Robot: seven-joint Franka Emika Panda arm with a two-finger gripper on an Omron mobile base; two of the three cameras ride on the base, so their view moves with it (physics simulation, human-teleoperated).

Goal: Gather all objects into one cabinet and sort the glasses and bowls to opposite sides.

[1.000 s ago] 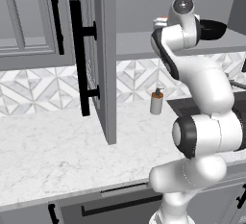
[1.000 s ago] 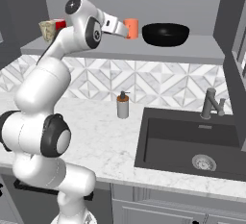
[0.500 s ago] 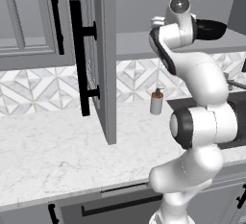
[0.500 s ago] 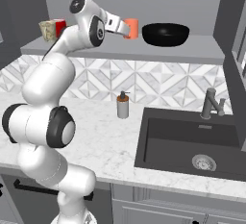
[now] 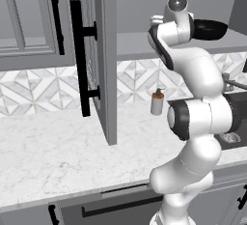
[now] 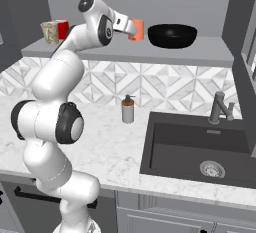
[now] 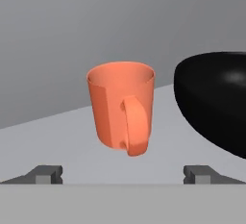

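We see a white robot arm reaching up to a plain grey cabinet shelf (image 6: pixel 200 52). Its end effector (image 7: pixel 123 174) stands wide apart and holds nothing, pointing at an orange cup (image 7: pixel 123 108) with a handle facing us, upright on the shelf. Just beside the cup sits a wide, shallow black bowl (image 6: pixel 172 35), apart from it. At the shelf's far end, behind the arm, we see a beige mug (image 6: pixel 49 31) and a glossy red mug (image 6: pixel 62 28) close together. The grey cabinet door (image 5: pixel 105 60) stands open. A white soap dispenser (image 6: pixel 128 110) stands on the marble counter (image 6: pixel 110 147)
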